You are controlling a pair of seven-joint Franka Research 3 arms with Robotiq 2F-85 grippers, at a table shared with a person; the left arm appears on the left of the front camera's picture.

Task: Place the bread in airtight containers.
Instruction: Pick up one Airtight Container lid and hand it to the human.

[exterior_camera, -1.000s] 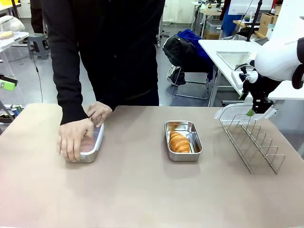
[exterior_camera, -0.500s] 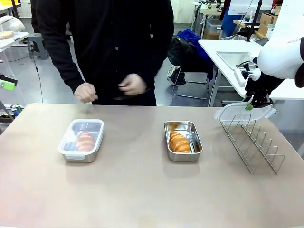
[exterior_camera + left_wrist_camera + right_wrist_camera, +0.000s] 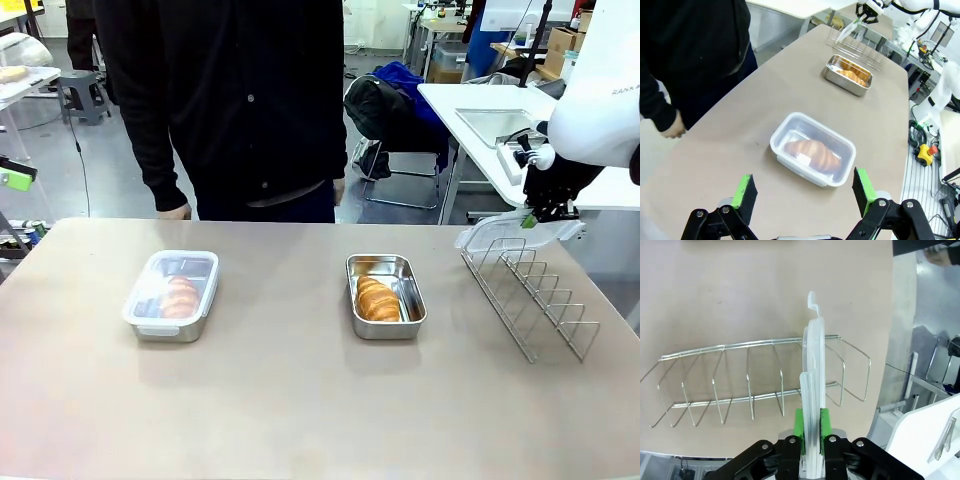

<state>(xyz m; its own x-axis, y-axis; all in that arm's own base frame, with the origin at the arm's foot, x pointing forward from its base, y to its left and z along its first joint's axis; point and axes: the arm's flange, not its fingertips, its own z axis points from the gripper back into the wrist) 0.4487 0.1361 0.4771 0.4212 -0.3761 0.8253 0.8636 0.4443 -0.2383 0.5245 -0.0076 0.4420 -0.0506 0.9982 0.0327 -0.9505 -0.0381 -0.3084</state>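
We see 2 steel pans on the brown table (image 3: 300, 400). The left pan (image 3: 171, 296) sits near the person's side and carries a clear lid (image 3: 813, 148) snapped over it; 1 croissant (image 3: 179, 297) lies inside, visible through the plastic. The right pan (image 3: 386, 296) stands uncovered near the table's middle, well apart from the first, and holds the second croissant (image 3: 377, 299) along its left half. In the left wrist view, the left gripper (image 3: 803, 190) hovers well to the left of the covered pan with its 2 green pads spread wide and nothing between them. The right gripper (image 3: 534, 216) hangs over the far end of the wire rack (image 3: 530, 298) at the table's right edge. In the right wrist view its pads (image 3: 798, 422) are pressed on both faces of a second clear lid (image 3: 813, 390), which it holds edge-on and upright above the rack's end slot. We cannot tell whether this lid touches the wires. The person (image 3: 230, 100) stands at the far side in a black top, with 1 hand (image 3: 173, 211) hanging just behind the table edge.
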